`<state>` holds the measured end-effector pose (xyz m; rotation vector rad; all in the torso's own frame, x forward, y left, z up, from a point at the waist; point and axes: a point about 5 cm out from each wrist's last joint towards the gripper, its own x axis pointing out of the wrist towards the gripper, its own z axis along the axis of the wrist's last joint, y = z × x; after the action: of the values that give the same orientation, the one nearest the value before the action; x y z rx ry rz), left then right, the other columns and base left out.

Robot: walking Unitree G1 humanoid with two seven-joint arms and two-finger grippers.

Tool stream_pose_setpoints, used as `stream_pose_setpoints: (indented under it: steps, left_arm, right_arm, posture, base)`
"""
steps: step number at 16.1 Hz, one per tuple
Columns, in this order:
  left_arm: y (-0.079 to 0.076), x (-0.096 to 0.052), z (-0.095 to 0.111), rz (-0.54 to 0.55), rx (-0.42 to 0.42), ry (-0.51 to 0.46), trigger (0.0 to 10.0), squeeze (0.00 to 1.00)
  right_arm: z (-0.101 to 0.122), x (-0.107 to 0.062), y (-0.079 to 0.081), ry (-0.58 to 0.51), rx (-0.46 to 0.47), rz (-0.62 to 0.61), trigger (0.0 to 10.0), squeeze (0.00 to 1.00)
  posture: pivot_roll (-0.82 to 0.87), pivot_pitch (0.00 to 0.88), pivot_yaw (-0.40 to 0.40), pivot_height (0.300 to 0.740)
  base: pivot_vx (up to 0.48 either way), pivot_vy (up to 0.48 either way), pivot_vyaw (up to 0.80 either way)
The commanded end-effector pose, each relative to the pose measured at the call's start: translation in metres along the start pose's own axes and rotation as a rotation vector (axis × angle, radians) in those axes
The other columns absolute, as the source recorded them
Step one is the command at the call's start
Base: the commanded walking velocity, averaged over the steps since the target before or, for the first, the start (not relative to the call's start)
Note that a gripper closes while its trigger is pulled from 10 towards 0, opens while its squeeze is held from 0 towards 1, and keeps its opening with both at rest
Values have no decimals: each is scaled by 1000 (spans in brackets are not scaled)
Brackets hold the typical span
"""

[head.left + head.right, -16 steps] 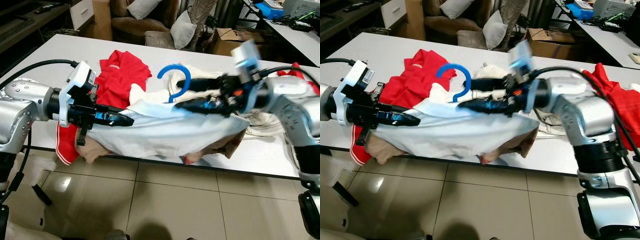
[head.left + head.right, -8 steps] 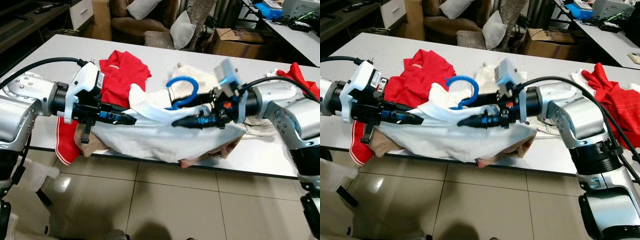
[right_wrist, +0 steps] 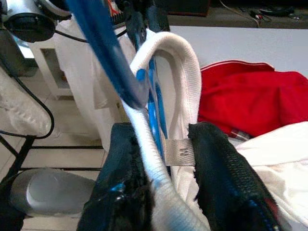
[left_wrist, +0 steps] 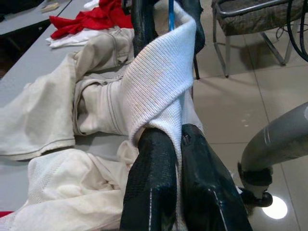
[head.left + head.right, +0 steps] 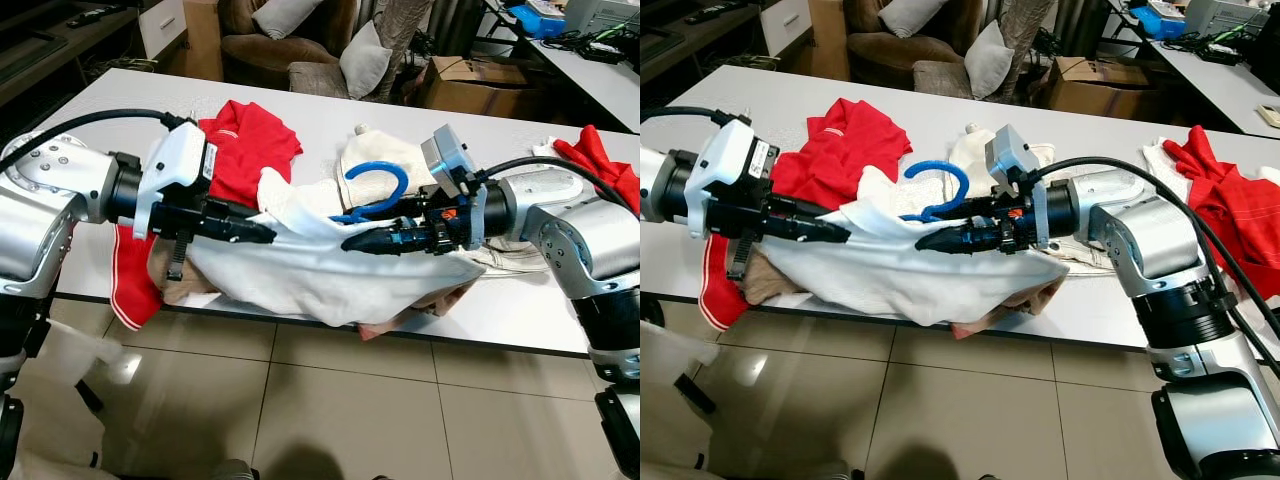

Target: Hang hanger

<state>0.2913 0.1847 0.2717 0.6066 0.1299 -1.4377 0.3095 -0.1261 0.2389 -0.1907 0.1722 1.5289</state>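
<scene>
The blue hanger [image 5: 375,190] sits inside the neck of a white shirt [image 5: 320,275], its hook curling up above the cloth over the front part of the white table [image 5: 120,100], between the two grippers. The right gripper [image 5: 352,243] has its black fingers [image 3: 226,178] open around the ribbed collar with its size tag and the blue hanger neck running through it. The left gripper [image 5: 268,232] faces it from the other side, its fingers [image 4: 154,183] closed together on a fold of the same white knit collar. The shirt lies between the two and sags over the table's front edge above the tiled floor [image 5: 330,410]. Beneath and behind it lie a red garment [image 5: 240,150], a cream garment [image 5: 365,160] and beige trousers [image 4: 101,96]; another red garment [image 5: 1225,195] lies near the right arm
</scene>
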Motion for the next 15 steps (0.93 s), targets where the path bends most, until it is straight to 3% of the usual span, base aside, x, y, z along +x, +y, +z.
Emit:
stream_pose_setpoints:
  steps: [1,12,13,14,15]
  left_arm:
    - [3,-1,16,11,71,-49,0,0]
    - [14,-12,22,92,56,-138,0,0]
    - [17,-12,20,130,61,-151,10000,0]
    - [19,-12,19,133,20,-204,10000,0]
    - [19,-13,18,131,8,-219,10000,976]
  right_arm:
    - [1,1,-1,-1,13,-4,0,0]
    - [2,-3,1,-27,23,29,0,0]
    - [2,-4,1,-31,29,20,0,0]
    - [2,-5,1,-39,31,9,0,0]
    - [2,-5,1,-46,30,-1,0,0]
  posture:
    - [-12,0,-80,740]
    - [-12,0,-74,740]
    - [-12,0,-73,740]
    - [-13,0,-73,740]
    - [-14,0,-72,740]
  base:
    - [0,0,0]
    - [0,0,0]
    - [0,0,0]
    - [0,0,0]
    - [0,0,0]
